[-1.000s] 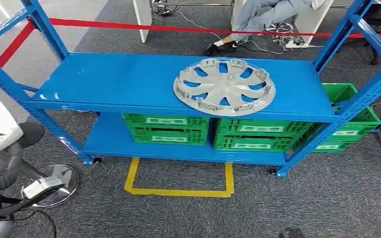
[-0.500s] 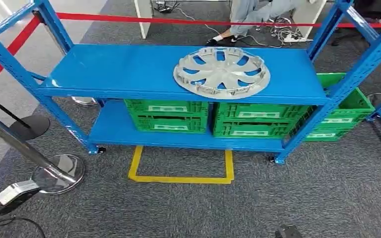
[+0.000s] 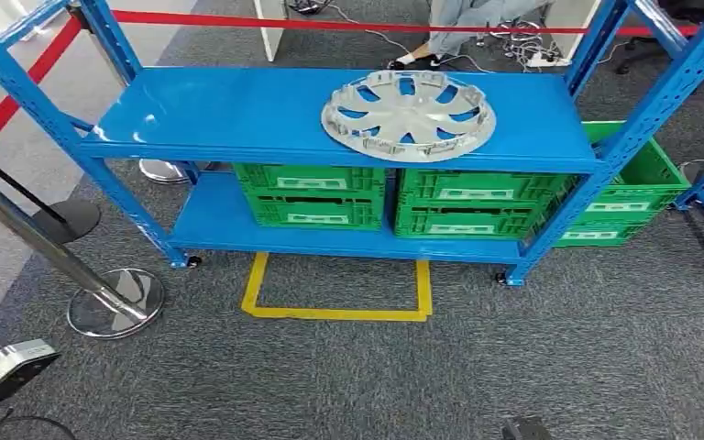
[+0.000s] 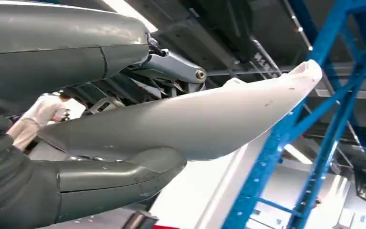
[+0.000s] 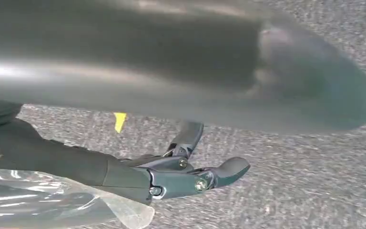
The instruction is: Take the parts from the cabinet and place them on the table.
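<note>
One blue rack [image 3: 238, 119] stands ahead; one silver wheel cover [image 3: 408, 113] lies flat on its top shelf, right of the middle. Beneath sit four green crates [image 3: 316, 194]. The left hand [image 4: 100, 138] clamps a white curved part [image 4: 209, 119]. The right hand [image 5: 181, 174] hangs over carpet, fingers apart and holding nothing.

Hubcap [image 3: 408, 114] on upper shelf [image 3: 238, 115]; crates [image 3: 394, 197] below.

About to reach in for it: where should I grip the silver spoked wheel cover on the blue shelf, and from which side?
Probably the near rim of the silver spoked wheel cover, coming from the rack's open front. It lies flat on the blue metal shelf, its near edge close to the shelf's front lip, and the gaps between spokes give fingers purchase.
</note>
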You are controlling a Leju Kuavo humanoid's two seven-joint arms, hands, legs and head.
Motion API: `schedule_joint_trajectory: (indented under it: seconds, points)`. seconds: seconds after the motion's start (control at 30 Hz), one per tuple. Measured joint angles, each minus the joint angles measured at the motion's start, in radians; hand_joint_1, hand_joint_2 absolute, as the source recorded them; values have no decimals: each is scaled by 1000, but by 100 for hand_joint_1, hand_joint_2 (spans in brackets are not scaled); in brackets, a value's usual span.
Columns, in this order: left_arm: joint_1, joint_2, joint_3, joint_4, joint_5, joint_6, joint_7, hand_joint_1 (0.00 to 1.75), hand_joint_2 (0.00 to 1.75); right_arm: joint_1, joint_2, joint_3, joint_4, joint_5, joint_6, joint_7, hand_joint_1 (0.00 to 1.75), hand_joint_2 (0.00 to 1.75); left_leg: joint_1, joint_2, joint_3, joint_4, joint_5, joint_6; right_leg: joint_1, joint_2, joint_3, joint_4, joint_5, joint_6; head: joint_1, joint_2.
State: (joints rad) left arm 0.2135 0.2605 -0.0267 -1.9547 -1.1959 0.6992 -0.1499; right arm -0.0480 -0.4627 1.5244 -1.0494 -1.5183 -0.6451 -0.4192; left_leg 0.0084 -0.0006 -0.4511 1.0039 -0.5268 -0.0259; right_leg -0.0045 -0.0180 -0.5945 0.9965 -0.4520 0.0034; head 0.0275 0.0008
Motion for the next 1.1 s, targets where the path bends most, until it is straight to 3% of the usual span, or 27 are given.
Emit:
schedule_joint_trajectory:
  seconds: [0.13, 0.17, 0.2, 0.23, 0.27, 0.3, 0.37, 0.4, 0.43, 0.47, 0.5, 0.57, 0.6, 0.67, 0.7, 0.73, 0.77, 0.8, 0.83, 0.87, 0.9, 0.93, 0.97, 1.03, 1.07, 1.1]
  points:
    - [1, 0, 2, -3, 1, 0, -1, 175, 175, -1, 0, 0, 0, 1, 0, 0, 0, 0, 0, -1, 14, -28, -9, 5, 0, 0, -2, 3, 5, 3, 2, 0]
    - [2, 0, 3, -5, 5, 0, -2, 175, 175, -2, 0, 1, 0, 3, 0, 2, 0, 0, -4, -1, 1, -35, -15, 16, -2, -1, -14, 1, 26, 19, 2, 0]
    - [3, 0, 4, -5, 7, 0, -2, 175, 175, -2, 0, 1, 0, 3, 0, 3, 0, 0, -7, -1, -3, -32, -11, 22, -4, -1, -15, -1, 33, 23, 3, 0]
    - [6, -1, 4, -5, 12, 0, -2, 175, 175, 0, 0, 5, 0, 5, 0, 4, 0, 0, 1, 4, -19, -40, 10, 42, -8, 3, -24, 5, 29, 34, 1, 0]
    - [7, -3, 3, -5, 15, 0, 2, 175, 175, -1, 0, 8, 0, 8, 5, 11, 0, 0, -10, 6, -87, -38, 65, 62, -7, 14, -97, 271, -200, 41, 5, 0]
    - [8, -5, 3, -5, 18, 0, 6, 175, 175, -2, 0, 9, 0, 11, 8, 13, 0, 0, -15, 6, -124, -36, 92, 62, -7, 14, -72, 306, -151, 38, 5, 0]
    - [8, -6, 3, -5, 24, 0, 8, 175, 175, -3, 0, 10, 1, 12, 8, 16, 0, 0, -19, 5, -155, -32, 115, 59, -5, 14, 26, 197, -73, 28, 5, 0]
    - [8, -6, 3, -5, 24, 0, 10, 175, 175, -5, 0, 10, 2, 13, 8, 17, 0, 0, -20, 5, -161, -28, 125, 57, -3, 15, 96, 104, -73, 21, 5, 0]
    - [9, -6, 3, -6, 25, 0, 11, 175, 175, -7, 0, 9, 2, 13, 8, 18, 0, 0, -26, 5, -170, -24, 131, 51, 3, 15, 175, 11, -100, 16, 6, 0]
    - [7, -6, 4, -8, 25, 0, 13, 175, 175, -11, 0, 9, 2, 14, 8, 17, 0, 0, -26, 8, -176, -20, 141, 48, 2, 16, 204, -50, -121, 14, 3, 0]
    - [7, -6, 4, -10, 25, 0, 13, 175, 175, -13, 1, 9, 3, 14, 8, 18, 0, 0, -25, 9, -183, -19, 155, 44, 5, 17, 193, -61, -126, 14, 5, 0]
    - [8, -6, 4, -11, 25, 0, 13, 175, 175, -11, 1, 9, 3, 15, 10, 18, 0, 0, -25, 8, -190, -23, 176, 31, 5, 16, 172, -56, -110, 3, 5, 0]
    - [10, -6, 5, -11, 27, 0, 13, 175, 175, -9, 5, 10, 3, 16, 12, 19, 0, 0, -20, 3, -198, -16, 157, 26, -1, 6, 163, -57, -97, -4, 5, 0]
    - [10, -5, 10, -11, 31, 0, 13, 175, 175, -7, 5, 11, 6, 17, 15, 23, 0, 0, -13, 3, -223, 80, 31, 12, -1, 4, 139, -56, -75, -22, -1, 0]
    - [10, -5, 10, -11, 34, 0, 13, 175, 175, -7, 6, 10, 6, 20, 16, 24, 0, 0, -10, 3, -237, 155, -27, 7, -1, 3, 126, -55, -65, -21, 0, 0]
    - [10, -6, 10, -11, 35, 0, 13, 175, 175, -8, 7, 10, 7, 22, 19, 27, 0, 0, -7, 3, -248, 233, -65, 3, 0, 2, 110, -51, -54, -20, -1, 0]
    - [10, -6, 10, -11, 36, 0, 13, 175, 175, -8, 8, 10, 9, 24, 20, 29, 0, 0, -5, 3, -250, 287, -66, 0, 0, 1, 100, -45, -44, -19, 0, 0]
    - [10, -5, 12, -11, 38, 0, 12, 175, 175, -8, 8, 10, 10, 24, 21, 31, 0, 0, -3, 3, -236, 297, -38, -1, 0, 0, 81, -36, -34, -18, -2, 0]
    - [10, -5, 13, -11, 39, 0, 11, 175, 175, -7, 8, 10, 11, 24, 22, 32, 0, 0, -1, 3, -203, 268, 4, -1, -1, -1, 60, -28, -25, -15, -1, 0]
    - [10, -5, 14, -11, 42, 0, 9, 175, 175, -7, 9, 10, 12, 25, 23, 33, 0, 0, 0, 3, -154, 206, 35, 1, -1, 0, 43, -20, -17, -13, -1, 0]
    - [10, -5, 17, -11, 43, 0, 9, 175, 175, -8, 9, 10, 13, 25, 23, 33, 0, 0, 0, 3, -88, 111, 44, 3, -1, 0, 29, -12, -11, -9, -2, 0]
    - [9, -5, 18, -11, 44, 0, 8, 175, 175, -7, 9, 9, 13, 25, 23, 33, 0, 0, -1, 2, -31, 24, 19, 7, 2, 0, 16, -6, -6, -4, -2, 0]
    - [8, -5, 19, -11, 44, 0, 8, 175, 175, -9, 10, 9, 13, 25, 23, 33, 0, 0, -5, 1, -9, -28, 5, 15, 4, 0, 8, -1, 3, 2, 1, 0]
    - [9, -4, 20, -11, 45, 0, 6, 175, 175, -9, 10, 9, 13, 26, 23, 33, 0, 0, -9, 1, -20, -30, 7, 23, 1, 0, -4, -3, 23, 16, 0, 0]
    - [10, -5, 21, -11, 45, 0, 5, 175, 175, -8, 10, 9, 13, 26, 23, 33, 0, 0, -11, 2, -26, -32, 17, 32, 1, 0, -4, -6, 31, 24, 0, 0]
    - [9, -5, 20, -11, 45, 0, 3, 175, 175, -6, 10, 10, 14, 26, 23, 33, 0, 0, -1, 6, -33, -43, 31, 44, -1, 4, -13, -2, 21, 29, 0, 0]
